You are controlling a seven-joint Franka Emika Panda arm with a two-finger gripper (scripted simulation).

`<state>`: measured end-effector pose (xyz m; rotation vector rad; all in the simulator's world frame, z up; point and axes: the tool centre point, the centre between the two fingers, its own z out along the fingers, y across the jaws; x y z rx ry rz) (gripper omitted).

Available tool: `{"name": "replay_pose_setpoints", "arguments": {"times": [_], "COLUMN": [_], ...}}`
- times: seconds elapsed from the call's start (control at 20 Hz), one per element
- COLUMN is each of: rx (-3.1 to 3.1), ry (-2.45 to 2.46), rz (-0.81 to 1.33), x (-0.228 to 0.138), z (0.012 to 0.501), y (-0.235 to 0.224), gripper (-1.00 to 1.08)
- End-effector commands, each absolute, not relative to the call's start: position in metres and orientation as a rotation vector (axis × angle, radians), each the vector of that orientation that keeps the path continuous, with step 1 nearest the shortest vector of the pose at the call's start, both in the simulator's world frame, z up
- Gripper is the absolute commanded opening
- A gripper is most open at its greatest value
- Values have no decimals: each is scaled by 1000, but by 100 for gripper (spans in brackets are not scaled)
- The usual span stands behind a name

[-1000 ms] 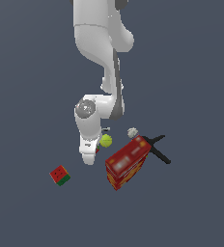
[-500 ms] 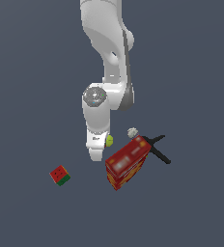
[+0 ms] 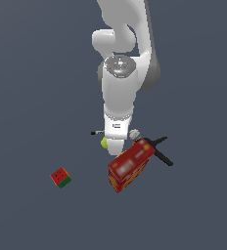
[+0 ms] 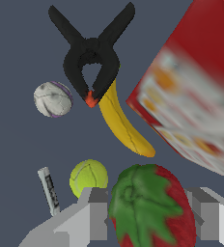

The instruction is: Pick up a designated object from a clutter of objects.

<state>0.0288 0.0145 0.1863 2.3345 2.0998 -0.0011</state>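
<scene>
In the wrist view the red strawberry (image 4: pixel 150 207) with its green leafy top sits between my gripper's (image 4: pixel 149 217) two grey fingers (image 4: pixel 97 212), which stand close on either side of it. The jaws are closed on it. In the exterior view my gripper (image 3: pixel 116 146) is raised over the clutter and hides the strawberry. The yellow-green ball (image 3: pixel 104 143) (image 4: pixel 88 176) lies right beside it.
The big red box (image 3: pixel 129 165) (image 4: pixel 196 96) lies close by. A black crossed tool (image 3: pixel 159 149) (image 4: pixel 91 58), a whitish ball (image 3: pixel 134 134) (image 4: pixel 52 99), a yellow banana (image 4: pixel 123 126) and a small black-white stick (image 3: pixel 97 132) (image 4: pixel 49 189) surround it. The red-green cube (image 3: pixel 61 177) lies apart.
The arm has swung toward the exterior view's right and its hand has risen over the clutter beside the red box, now covering most of the yellow-green ball.
</scene>
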Motion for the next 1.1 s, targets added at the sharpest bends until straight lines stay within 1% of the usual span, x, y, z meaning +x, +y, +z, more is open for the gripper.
{"name": "replay_pose_setpoints", "arguments": {"times": [0.0,0.6,0.8,1.05], "rx": [2335,2336,2336,2336], "ry": [2099,2100,2100,2100], "rz": [-2,-1,0,0], "x": [32,52,57,63], "z": [213,327,354,375], "y": [31,106,123,138], "gripper": [-100,-100,-100,-100]}}
